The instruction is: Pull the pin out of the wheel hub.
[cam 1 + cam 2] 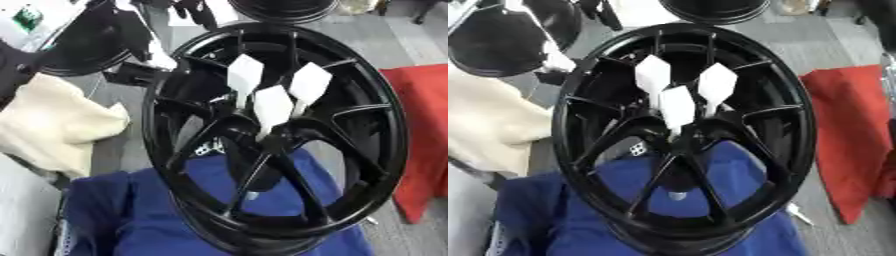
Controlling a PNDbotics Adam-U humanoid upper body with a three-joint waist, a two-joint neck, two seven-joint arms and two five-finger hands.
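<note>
Left hand: a dark shape [140,75] at the wheel's upper-left rim looks like mine; I cannot tell whether its fingers are curled or straight.
Right hand: partly in view at the right edge of the right eye view.
Wheel [297,186]: black, spoked, lying flat just right of my left hand, its face up.
Hub [671,136]: at the wheel's centre, below and right of my left hand.
Pins: three white ones with diamond-shaped heads sit in the hub, one nearest my hand [245,75], one lower in the middle [273,106], one farthest right [310,82].
Blue cloth [157,210]: under the wheel, below my hand.
Cream cloth [52,125]: left of and below my hand.
Red cloth [424,125]: beyond the wheel's right rim.
</note>
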